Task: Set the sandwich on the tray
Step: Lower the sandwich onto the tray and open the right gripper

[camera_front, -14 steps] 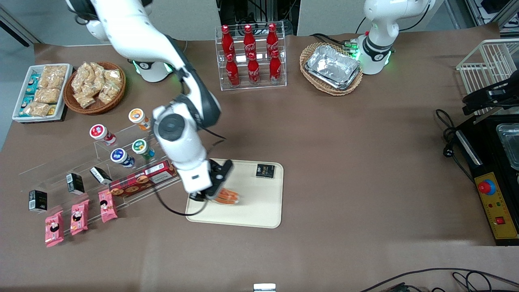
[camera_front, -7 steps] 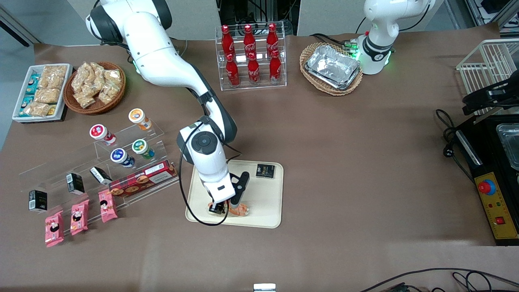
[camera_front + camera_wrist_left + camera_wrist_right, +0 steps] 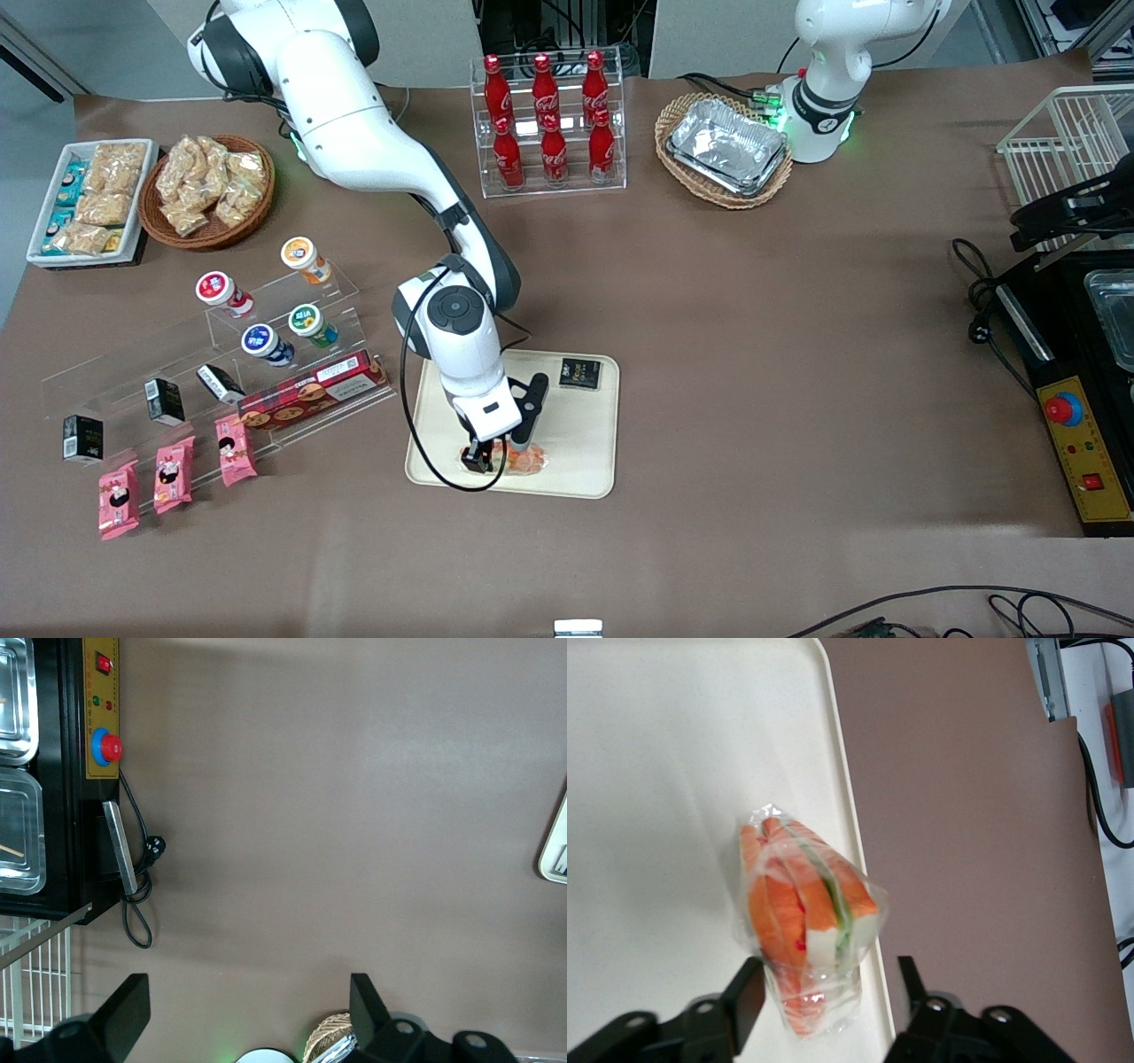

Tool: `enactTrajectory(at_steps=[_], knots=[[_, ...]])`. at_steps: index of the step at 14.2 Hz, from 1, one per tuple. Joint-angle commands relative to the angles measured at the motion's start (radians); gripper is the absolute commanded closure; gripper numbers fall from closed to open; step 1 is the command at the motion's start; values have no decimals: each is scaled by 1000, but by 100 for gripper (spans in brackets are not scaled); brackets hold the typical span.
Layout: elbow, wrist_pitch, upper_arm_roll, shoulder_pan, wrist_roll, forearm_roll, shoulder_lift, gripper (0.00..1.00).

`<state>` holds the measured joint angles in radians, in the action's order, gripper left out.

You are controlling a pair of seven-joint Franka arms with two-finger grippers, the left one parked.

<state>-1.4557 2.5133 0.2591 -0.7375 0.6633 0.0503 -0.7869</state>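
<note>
Nearly done: sandwich [image 3: 804,921] is lying on the tray [image 3: 664,771] between the gripper [image 3: 828,992]'s parted jaws; only withdrawal is remaining.

my gripper [image 3: 496,452] hangs low over the brown table [image 3: 753,337], fingers apart astride the sandwich [image 3: 523,458] on the tray [image 3: 576,434] that lies on it. toward my end sit a wicker basket [image 3: 208,190], a white tray [image 3: 84,204], a clear stand [image 3: 221,354] and pink packets [image 3: 168,474]; toward the parked end, a black machine [image 3: 1076,390].
</note>
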Motion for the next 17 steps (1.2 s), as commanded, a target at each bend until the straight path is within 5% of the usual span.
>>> enactTrajectory(at_steps=[1,6,11,17], knots=[[2,19,11,-16,-14,3,-14,0],[-3,-2,8,-10,-11,-16,15,0],[-2,-262,12,3,-11,-142,191,0],[1,-597,38,55,-211,-185,449,0]])
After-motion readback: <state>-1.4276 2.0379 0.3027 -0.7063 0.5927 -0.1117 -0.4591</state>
